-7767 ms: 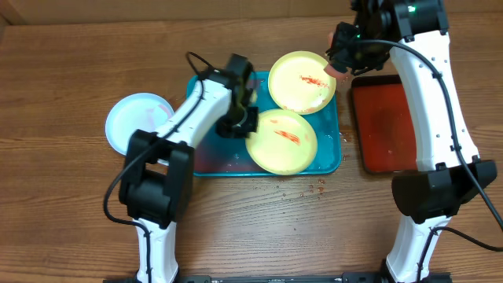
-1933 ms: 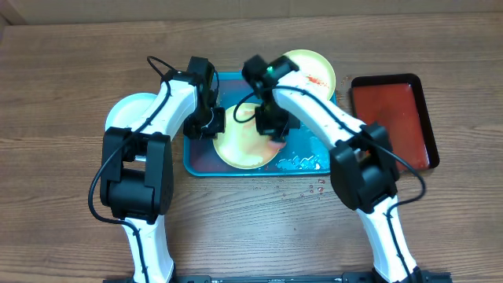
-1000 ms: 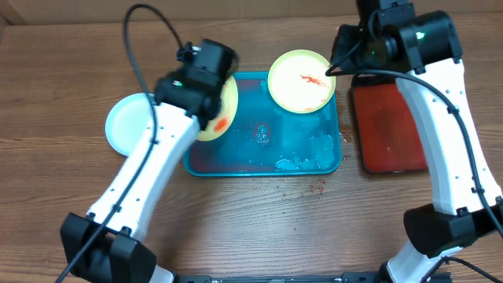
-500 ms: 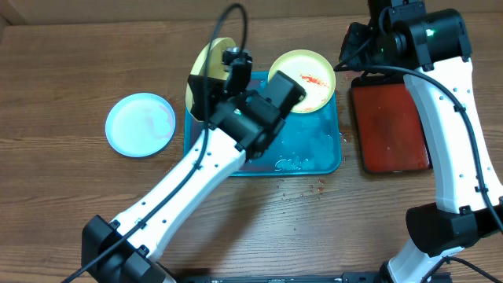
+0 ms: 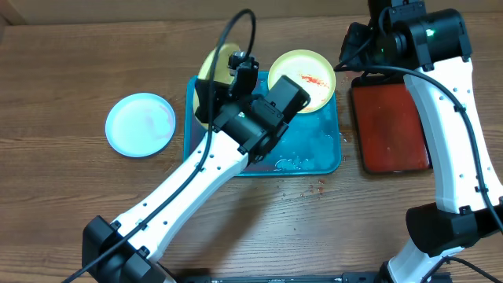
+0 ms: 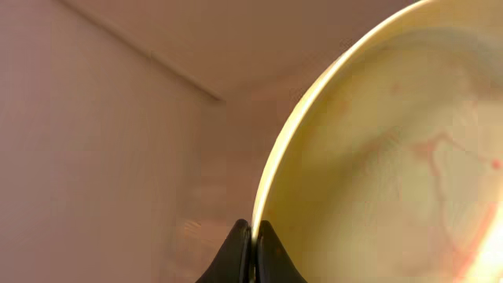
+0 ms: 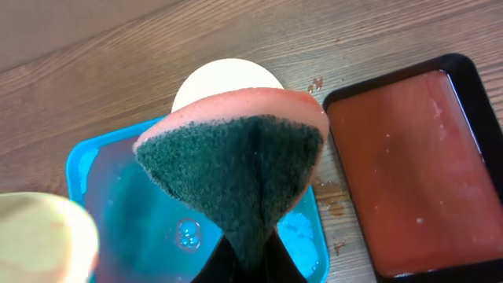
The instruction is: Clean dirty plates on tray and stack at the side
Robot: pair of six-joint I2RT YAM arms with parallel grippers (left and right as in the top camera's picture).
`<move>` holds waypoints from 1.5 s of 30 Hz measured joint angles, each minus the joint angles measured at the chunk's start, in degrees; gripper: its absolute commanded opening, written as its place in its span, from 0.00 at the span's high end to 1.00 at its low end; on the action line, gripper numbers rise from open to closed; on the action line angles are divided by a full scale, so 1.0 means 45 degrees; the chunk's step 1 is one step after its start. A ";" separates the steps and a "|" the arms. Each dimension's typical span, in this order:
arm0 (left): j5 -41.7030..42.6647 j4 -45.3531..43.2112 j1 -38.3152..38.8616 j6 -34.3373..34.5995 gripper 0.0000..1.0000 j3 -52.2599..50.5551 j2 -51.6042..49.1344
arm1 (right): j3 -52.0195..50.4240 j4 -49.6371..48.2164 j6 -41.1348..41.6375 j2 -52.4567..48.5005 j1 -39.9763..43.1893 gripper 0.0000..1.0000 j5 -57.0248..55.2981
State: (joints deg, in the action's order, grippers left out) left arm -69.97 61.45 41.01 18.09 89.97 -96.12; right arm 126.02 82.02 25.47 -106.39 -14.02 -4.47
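Note:
My left gripper (image 5: 238, 69) is raised over the back left of the turquoise tray (image 5: 328, 157). It is shut on the rim of a yellow-green plate (image 5: 212, 66), held tilted on edge. In the left wrist view the fingertips (image 6: 253, 250) pinch that rim, and the plate (image 6: 393, 157) shows faint pink smears. A second yellow-green plate (image 5: 313, 79) with a red smear lies at the tray's back right. The mint-blue plate (image 5: 141, 124) lies on the table to the left. My right gripper (image 7: 247, 263) is shut on a pink-and-green sponge (image 7: 236, 153) above the tray's right edge.
A red tray with a black rim (image 5: 389, 126) lies right of the turquoise tray and shows in the right wrist view (image 7: 409, 173). Soapy water pools in the turquoise tray (image 5: 295, 163). Red drops spot the wood in front of it (image 5: 310, 189).
My left arm has lifted the yellow-green plate off the tray and swung it up toward the back. The right arm with the sponge has barely moved.

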 measured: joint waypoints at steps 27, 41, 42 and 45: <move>1.5999 0.0325 -1.1623 -0.1112 0.96 -0.0291 0.0000 | 0.0000 0.0146 -0.0015 0.0000 0.0000 0.96 0.0000; 1.6548 -0.3614 -1.4819 -0.0792 0.96 -0.4396 0.0000 | 0.0000 0.0141 -0.0005 0.0000 0.0005 0.96 -0.0005; 1.6558 -0.3920 -1.4936 -0.0646 0.96 -0.4673 0.0000 | 0.0000 0.0151 -0.0015 0.0000 0.0005 0.96 0.0000; 1.6563 -0.4891 -1.5242 -0.0015 0.96 -0.5372 0.0000 | 0.0000 0.0160 -0.0010 0.0000 0.0005 0.96 -0.0005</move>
State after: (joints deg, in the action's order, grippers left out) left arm 4.56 39.44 -27.57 18.02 65.80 -96.12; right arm 126.02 82.74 25.43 -106.39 -14.00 -4.49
